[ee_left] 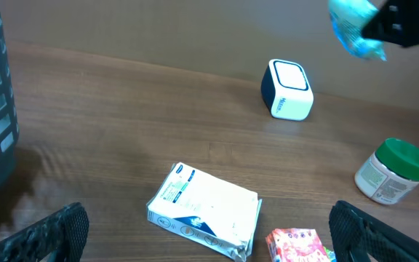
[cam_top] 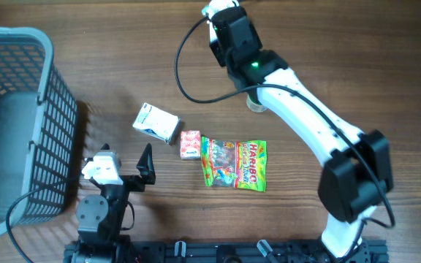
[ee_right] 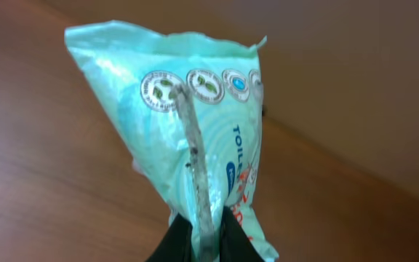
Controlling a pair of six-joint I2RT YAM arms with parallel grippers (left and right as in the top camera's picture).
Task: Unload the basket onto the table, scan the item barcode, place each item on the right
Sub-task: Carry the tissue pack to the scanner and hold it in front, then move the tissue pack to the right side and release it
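Wooden table (cam_top: 357,66) fills the overhead view, with a white box (cam_top: 156,123) lying near its middle. Left of the box stands a grey basket (cam_top: 20,124). Just right of the box lies a small pink packet (cam_top: 189,145), and beyond that a Haribo bag (cam_top: 234,164). The left gripper (cam_top: 123,164) sits below the box, fingers spread wide and holding nothing. The right arm reaches up and right of the box to the top edge, where the right gripper (cam_top: 218,11) is; its jaws cannot be made out from here. A jar (cam_top: 254,106) peeks from under that arm.

From the left wrist, the spread fingers (ee_left: 49,233) frame the white box, which lies flat just ahead of them. Beyond the box, up and to the right, stands a white-and-navy scanner (ee_left: 289,89). The green-lidded jar stands right of the box. Further above-right, past the scanner, a teal pack (ee_left: 351,29) is held in the air by the right gripper.

From the right wrist, the black fingers (ee_right: 177,244) are pressed together on one end of the teal pack, pinching it at its seam, clear of the table.
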